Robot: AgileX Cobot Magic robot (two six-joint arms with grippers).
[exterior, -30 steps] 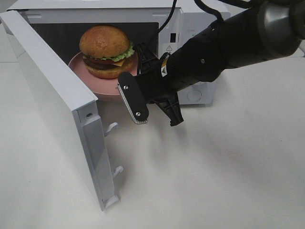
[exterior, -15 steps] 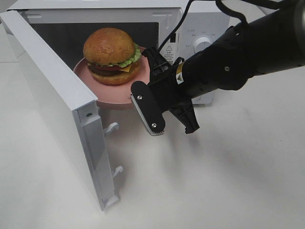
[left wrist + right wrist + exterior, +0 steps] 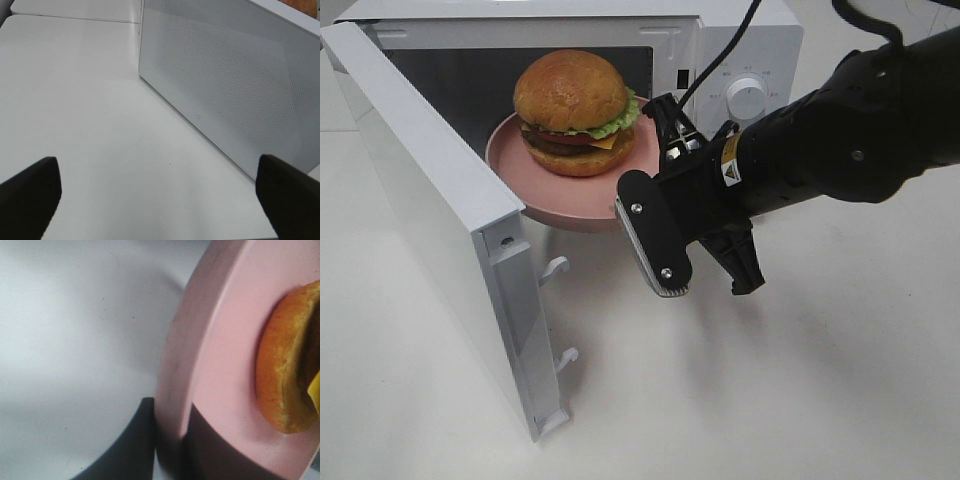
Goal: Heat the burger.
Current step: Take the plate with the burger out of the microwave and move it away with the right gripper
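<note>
Pinching the pink plate (image 3: 565, 190) under the burger (image 3: 577, 112), right fingers (image 3: 135, 450); left fingers (image 3: 30, 192) spread.

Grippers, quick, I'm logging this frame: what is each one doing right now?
Left end effector: open, holding nothing.
Right end effector: closed on the rim of the pink plate carrying the burger.

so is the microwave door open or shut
Open: the microwave door is swung wide toward the camera, exposing the cavity, with the burger on its pink plate at the opening.
</note>
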